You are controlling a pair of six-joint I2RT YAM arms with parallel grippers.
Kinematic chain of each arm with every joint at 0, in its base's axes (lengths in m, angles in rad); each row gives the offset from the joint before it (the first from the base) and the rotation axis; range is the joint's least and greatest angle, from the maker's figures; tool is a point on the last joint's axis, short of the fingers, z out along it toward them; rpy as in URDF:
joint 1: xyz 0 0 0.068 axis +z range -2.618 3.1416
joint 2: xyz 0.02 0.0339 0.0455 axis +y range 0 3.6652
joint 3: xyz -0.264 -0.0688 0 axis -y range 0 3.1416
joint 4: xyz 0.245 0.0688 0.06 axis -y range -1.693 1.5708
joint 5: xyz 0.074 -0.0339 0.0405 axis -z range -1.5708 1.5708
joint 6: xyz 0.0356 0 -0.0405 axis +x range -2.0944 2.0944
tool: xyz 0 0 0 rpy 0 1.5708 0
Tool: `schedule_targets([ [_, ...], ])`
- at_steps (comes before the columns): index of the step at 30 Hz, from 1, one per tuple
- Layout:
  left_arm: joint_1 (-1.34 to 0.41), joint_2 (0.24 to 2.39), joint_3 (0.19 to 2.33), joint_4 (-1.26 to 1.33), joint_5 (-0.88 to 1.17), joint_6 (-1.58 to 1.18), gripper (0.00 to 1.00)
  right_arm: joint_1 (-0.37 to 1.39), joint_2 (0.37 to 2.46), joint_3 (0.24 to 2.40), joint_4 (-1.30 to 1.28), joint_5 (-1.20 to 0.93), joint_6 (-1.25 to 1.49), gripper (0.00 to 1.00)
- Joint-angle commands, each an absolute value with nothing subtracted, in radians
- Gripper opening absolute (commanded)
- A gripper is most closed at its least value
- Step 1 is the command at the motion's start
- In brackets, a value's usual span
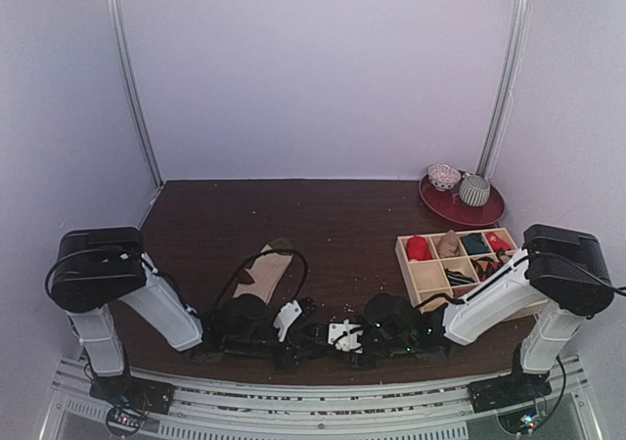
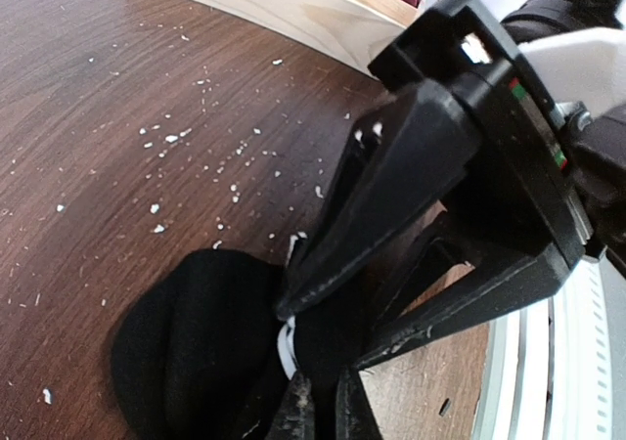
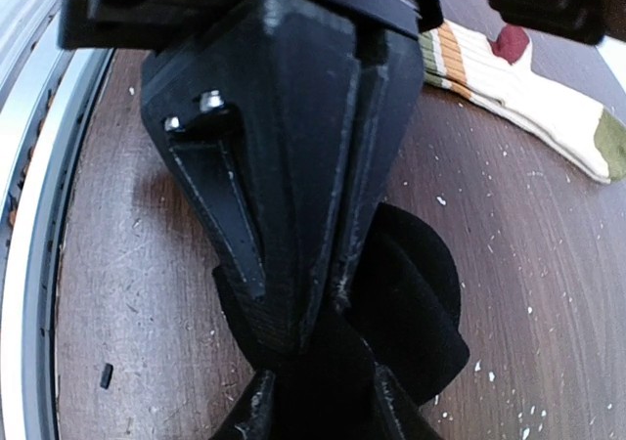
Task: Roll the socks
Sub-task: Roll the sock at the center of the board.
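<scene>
The short black sock (image 2: 186,347) lies bunched on the brown table near the front edge, and its white cuff stripe (image 2: 283,350) shows. My left gripper (image 2: 323,413) is shut on it. My right gripper (image 3: 318,411) is shut on the same sock (image 3: 421,303) from the other side. In the top view the two grippers meet tip to tip, left (image 1: 299,334) and right (image 1: 333,336), and hide the sock. The long tan sock (image 1: 264,274) with orange-brown stripes lies flat behind the left gripper. It also shows in the right wrist view (image 3: 528,98).
A wooden compartment box (image 1: 416,276) with small red, teal and tan bundles stands at the right, and its edge shows in the left wrist view (image 2: 274,10). A dark red plate (image 1: 460,210) with a patterned bowl and a striped cup is at the back right. White crumbs dot the table.
</scene>
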State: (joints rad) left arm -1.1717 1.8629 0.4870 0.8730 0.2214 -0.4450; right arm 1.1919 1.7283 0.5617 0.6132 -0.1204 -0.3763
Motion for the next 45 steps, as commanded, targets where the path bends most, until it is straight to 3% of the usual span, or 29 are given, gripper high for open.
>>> schedule_targets([
  [1, -1.183, 1.938, 0.427, 0.547, 0.262, -0.419, 0.00, 1.198, 1.769, 0.610, 0.498, -0.165, -0.326, 0.22],
  [4, -1.183, 1.889, 0.425, 0.524, 0.192, -0.397, 0.02, 1.199, 1.770, 0.651, 0.403, -0.190, -0.274, 0.15],
  [5, -1.183, 1.862, 0.427, 0.508, 0.166, -0.385, 0.13, 1.199, 1.765, 0.660, 0.368, -0.197, -0.255, 0.15],
  [9, -1.183, 1.710, 0.424, 0.443, 0.077, -0.330, 0.31, 1.198, 1.729, 0.696, 0.237, -0.223, -0.187, 0.15],
  [13, -1.183, 1.558, 0.430, 0.348, -0.049, -0.321, 0.36, 1.199, 1.718, 0.729, 0.115, -0.223, -0.149, 0.15],
  [19, -1.161, 1.548, 0.448, 0.287, -0.179, -0.380, 0.27, 1.202, 1.712, 0.702, 0.131, -0.219, -0.138, 0.15],
  [27, -1.147, 1.598, 0.456, 0.506, -0.032, -0.371, 0.26, 1.207, 1.763, 0.740, 0.117, -0.241, -0.113, 0.15],
  [31, -1.148, 1.642, 0.482, 0.522, -0.001, -0.348, 0.24, 1.207, 1.831, 0.860, -0.074, -0.273, -0.067, 0.15],
  [39, -1.148, 1.616, 0.377, 0.609, -0.016, -0.355, 0.23, 1.195, 1.998, 1.094, -0.463, -0.416, -0.016, 0.15],
  [43, -1.147, 1.587, 0.342, 0.579, -0.060, -0.366, 0.23, 1.131, 2.046, 1.117, -0.481, -0.605, 0.016, 0.16],
  [45, -1.147, 1.545, 0.319, 0.557, -0.111, -0.379, 0.28, 1.091, 2.062, 1.083, -0.431, -0.675, 0.041, 0.15],
])
